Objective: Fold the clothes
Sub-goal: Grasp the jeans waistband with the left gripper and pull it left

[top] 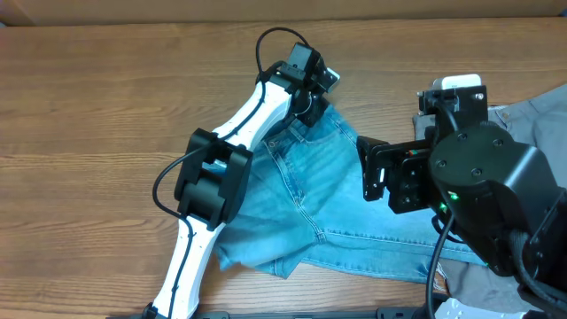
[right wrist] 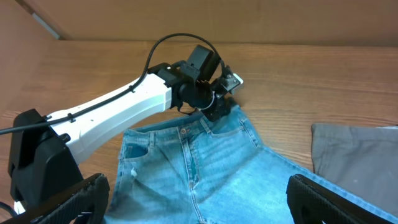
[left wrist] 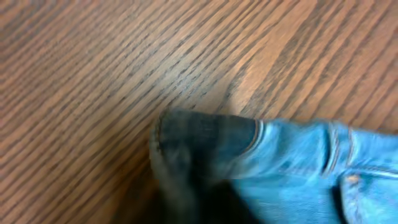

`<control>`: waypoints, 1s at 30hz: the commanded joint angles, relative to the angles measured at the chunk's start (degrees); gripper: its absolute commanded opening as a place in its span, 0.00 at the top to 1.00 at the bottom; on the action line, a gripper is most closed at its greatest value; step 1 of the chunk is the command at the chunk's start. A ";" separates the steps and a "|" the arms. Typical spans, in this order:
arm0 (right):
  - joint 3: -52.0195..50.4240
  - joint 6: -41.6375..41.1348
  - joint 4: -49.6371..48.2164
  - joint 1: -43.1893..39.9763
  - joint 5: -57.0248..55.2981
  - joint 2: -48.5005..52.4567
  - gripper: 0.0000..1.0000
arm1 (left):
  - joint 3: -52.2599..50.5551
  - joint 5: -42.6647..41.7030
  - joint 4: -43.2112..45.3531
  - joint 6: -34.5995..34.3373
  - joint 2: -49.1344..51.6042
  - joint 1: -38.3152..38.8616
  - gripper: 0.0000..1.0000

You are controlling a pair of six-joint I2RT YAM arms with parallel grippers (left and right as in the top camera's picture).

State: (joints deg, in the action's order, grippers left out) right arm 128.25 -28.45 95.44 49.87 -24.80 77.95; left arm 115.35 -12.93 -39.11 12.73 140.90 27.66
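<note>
The jeans (top: 354,204) are light blue denim with tan stitching along the seams. The trousers (top: 545,111) are plain grey. The desk (top: 106,89) is brown with darker wood-grain streaks. The left arm (top: 252,111) is white with black joints; the right arm (top: 483,168) is black.

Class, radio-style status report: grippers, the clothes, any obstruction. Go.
Left gripper at waistband corner of light-blue denim jeans, grip unclear. Right gripper open over jeans. Fold not done. Plain grey trousers beside them, not in the way.
</note>
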 commanded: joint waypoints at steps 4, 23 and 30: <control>0.76 -0.37 0.57 -0.13 1.31 -0.11 0.06 | 3.58 2.25 -3.61 -0.76 -1.07 -0.79 0.96; 0.76 -1.84 0.92 -0.13 3.93 -0.11 0.05 | 23.91 42.69 -17.35 -4.07 -23.04 -29.11 0.48; 0.76 -1.84 1.14 -0.13 3.93 -0.11 0.01 | 23.91 27.76 -22.14 -11.08 -27.61 -42.01 0.00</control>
State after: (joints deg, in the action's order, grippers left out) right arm 128.25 -30.00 96.60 49.87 -21.02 77.95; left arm 138.80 23.38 -60.69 4.89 116.86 -13.23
